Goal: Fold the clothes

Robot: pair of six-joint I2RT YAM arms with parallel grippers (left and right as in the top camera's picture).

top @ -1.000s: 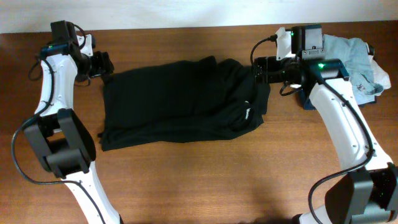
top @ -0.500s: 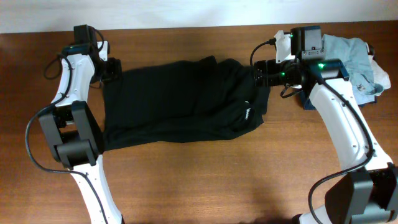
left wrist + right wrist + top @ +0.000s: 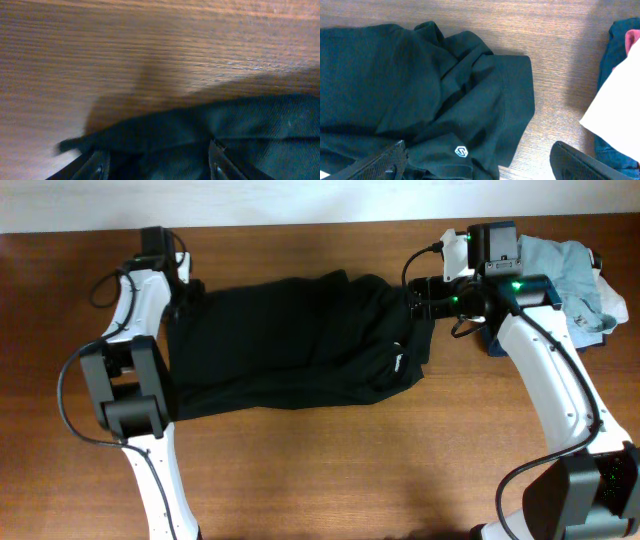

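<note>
Even light; blurred left-wrist view.

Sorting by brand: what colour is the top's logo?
The logo is white; right wrist view.

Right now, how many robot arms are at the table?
2. The left arm reaches the black top's far left corner; the right arm its far right edge.

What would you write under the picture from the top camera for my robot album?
Left gripper and right gripper at either end of a black top spread on a wooden table.
</note>
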